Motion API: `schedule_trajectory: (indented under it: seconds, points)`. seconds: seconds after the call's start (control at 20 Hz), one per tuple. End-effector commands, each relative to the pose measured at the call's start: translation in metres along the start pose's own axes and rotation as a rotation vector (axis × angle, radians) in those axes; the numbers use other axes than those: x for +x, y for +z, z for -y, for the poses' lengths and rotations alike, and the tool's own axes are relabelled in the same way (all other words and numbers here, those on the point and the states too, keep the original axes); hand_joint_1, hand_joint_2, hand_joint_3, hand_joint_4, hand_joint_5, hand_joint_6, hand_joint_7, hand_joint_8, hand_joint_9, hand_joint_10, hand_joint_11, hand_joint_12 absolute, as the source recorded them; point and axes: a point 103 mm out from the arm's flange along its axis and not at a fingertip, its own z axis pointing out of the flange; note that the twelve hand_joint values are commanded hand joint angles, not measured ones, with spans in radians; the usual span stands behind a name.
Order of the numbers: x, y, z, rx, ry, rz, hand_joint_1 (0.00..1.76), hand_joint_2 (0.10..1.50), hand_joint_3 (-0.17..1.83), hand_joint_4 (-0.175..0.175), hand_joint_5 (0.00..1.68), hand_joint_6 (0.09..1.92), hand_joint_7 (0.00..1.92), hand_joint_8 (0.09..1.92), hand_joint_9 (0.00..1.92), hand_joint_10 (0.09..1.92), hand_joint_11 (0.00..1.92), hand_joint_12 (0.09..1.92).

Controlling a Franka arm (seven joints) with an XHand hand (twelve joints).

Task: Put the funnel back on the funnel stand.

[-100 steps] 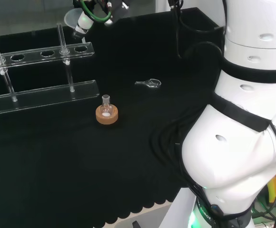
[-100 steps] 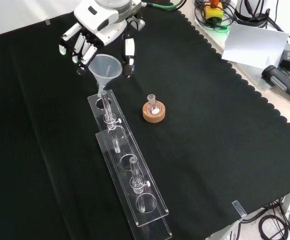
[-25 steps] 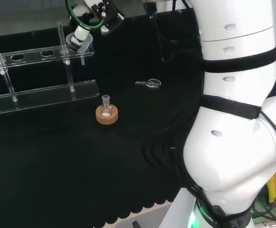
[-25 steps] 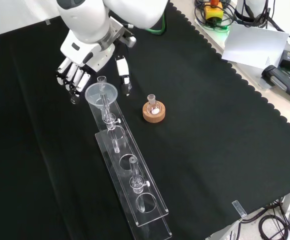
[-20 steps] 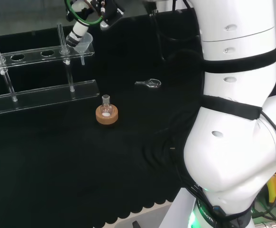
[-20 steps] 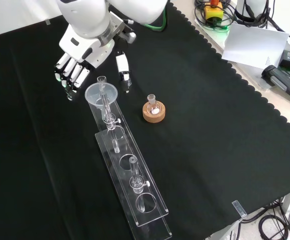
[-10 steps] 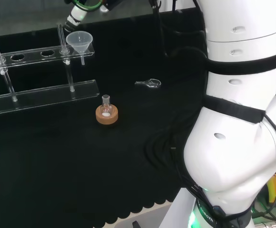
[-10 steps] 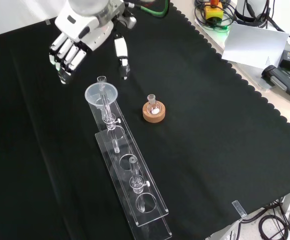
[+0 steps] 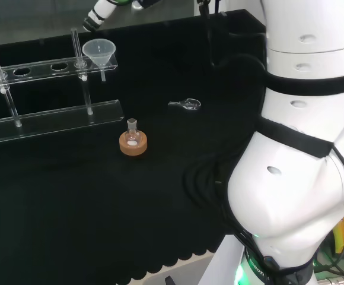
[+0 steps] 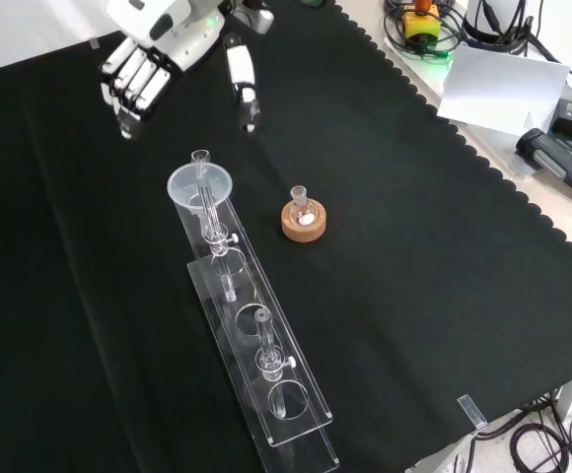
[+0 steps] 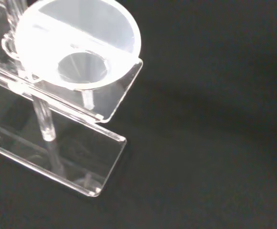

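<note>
Although the funnel (image 10: 199, 185) already sits in the end hole of the funnel stand (image 10: 256, 350), with its spout hanging down through the upper shelf, it could be knocked out again if the hand (image 10: 158, 51) dropped back toward it. The fingers (image 10: 128, 87) are bent and close together, with the thumb well apart, holding nothing, and the funnel stands apart from them, below them in the front view. The clear stand is narrow and looks light, so a brush from a fingertip on its upright post beside the funnel would likely shift or tip the whole rack.

Around the fingers the black bench (image 10: 414, 256) is bare, with open cloth to either side and behind them. The cork ring with its small flask (image 10: 303, 218) stands well apart from the fingers, past the funnel and beside the stand, and a small clear piece (image 9: 185, 105) lies farther off. By my judgement, lifting straight away is the safest path.
</note>
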Motion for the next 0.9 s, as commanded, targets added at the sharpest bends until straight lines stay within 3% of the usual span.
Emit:
schedule_trajectory:
  seconds: [0.05,0.35,0.9]
  points:
    - [-0.017,0.006,0.071,-0.103,0.052,-0.221,0.28,0.66,0.01,-0.011,0.06,0.09,0.22,0.52,0.18,0.81,0.00,0.97]
    - [-0.020,0.021,0.094,-0.123,0.082,-0.286,0.29,0.67,0.01,-0.011,0.07,0.09,0.22,0.53,0.19,0.81,0.00,0.98]
    - [-0.032,0.033,0.116,-0.122,0.158,-0.303,0.30,0.68,0.02,-0.012,0.08,0.09,0.22,0.54,0.19,0.81,0.00,0.98]
